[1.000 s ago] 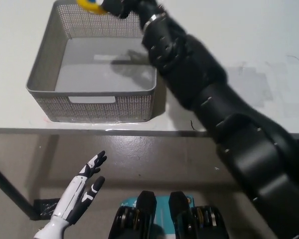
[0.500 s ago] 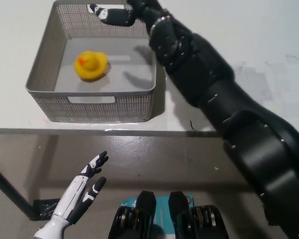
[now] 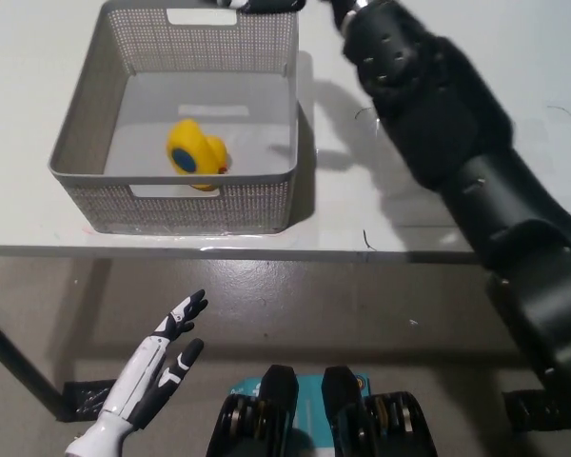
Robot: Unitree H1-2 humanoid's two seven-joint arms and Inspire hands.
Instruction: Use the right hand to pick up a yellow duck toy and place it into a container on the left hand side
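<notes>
Right hand (image 3: 257, 5) barely in frame at 12 o'clock in the head view, only dark fingertips showing at the top edge above the far rim of the basket; cannot tell how far spread, though nothing yellow visible in it. Black right arm (image 3: 438, 143) slanting from 5 o'clock up to 12 across the white table (image 3: 514, 76). Left hand (image 3: 147, 381) idle at 7 o'clock below the table edge, white, fingers apart, holding nothing. Yellow duck toy (image 3: 196, 152) lying on the basket floor, toward the near wall at about 6 o'clock within it, tipped on its side with a bluish round patch facing up, probably the base. Grey mesh basket (image 3: 86, 114) at 10 to 11 o'clock on the table, open-topped, handle slots in near and far walls; duck the only content seen. Judged light, hollow, soft and squeezable, smooth skin likely a bit slippery, not fragile; liable to roll or bounce when dropped. Best hold, if needed again: across the fat body, from above, not the head or beak. Placement looks done.
</notes>
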